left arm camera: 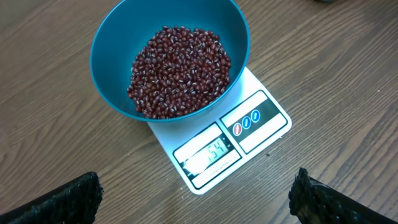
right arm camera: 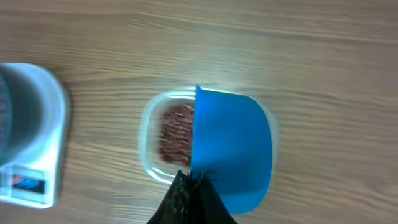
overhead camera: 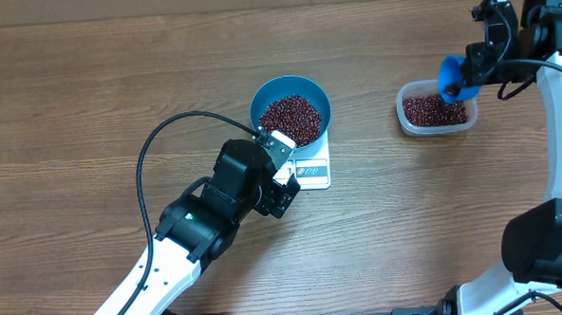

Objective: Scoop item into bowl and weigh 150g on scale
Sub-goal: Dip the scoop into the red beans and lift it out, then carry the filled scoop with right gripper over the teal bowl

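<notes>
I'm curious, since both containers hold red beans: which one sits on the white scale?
The round, deep, glossy blue bowl; it sits on the flat white kitchen scale. The clear plastic tub rests directly on the wooden table.

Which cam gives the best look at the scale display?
Left wrist: the scale sits mid-frame, its display facing the camera with digits lit. Overhead shows only its front strip below the bowl, with the display tiny. Right wrist catches it blurred at the left edge.
</notes>
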`<action>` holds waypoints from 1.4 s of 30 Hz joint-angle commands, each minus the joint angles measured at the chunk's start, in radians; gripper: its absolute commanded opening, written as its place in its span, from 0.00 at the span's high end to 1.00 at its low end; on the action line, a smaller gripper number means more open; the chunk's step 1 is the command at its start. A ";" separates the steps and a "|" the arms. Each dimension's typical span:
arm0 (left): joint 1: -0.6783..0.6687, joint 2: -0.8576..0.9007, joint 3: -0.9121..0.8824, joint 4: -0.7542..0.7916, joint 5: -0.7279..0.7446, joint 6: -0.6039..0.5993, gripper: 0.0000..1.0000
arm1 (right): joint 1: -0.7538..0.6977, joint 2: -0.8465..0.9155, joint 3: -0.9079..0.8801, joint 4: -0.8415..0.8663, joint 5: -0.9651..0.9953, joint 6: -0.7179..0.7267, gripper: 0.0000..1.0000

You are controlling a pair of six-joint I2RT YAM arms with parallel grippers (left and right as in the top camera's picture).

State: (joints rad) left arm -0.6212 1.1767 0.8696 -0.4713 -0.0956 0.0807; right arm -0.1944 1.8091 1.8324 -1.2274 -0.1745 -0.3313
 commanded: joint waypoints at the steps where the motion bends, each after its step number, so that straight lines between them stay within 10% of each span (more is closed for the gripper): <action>1: -0.001 0.007 -0.005 0.001 -0.017 0.002 0.00 | 0.040 -0.035 0.022 -0.003 0.243 0.078 0.96; 19: -0.001 0.007 -0.005 0.001 -0.020 0.028 0.01 | 0.239 -0.035 0.022 -0.016 0.679 0.232 0.96; 27: -0.001 0.007 -0.005 0.006 -0.020 0.030 0.00 | 0.238 -0.041 0.022 0.035 0.391 0.193 0.96; 34: -0.001 0.007 -0.005 0.006 -0.019 0.031 0.00 | 0.248 -0.090 0.022 0.199 -0.231 0.042 0.96; 42: -0.001 0.007 -0.005 0.012 -0.020 0.032 0.01 | 0.392 -0.089 0.019 0.171 -0.296 -0.041 0.96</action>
State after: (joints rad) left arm -0.6212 1.1767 0.8696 -0.4694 -0.1028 0.0883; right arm 0.1345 1.7432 1.8328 -1.0466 -0.4000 -0.3145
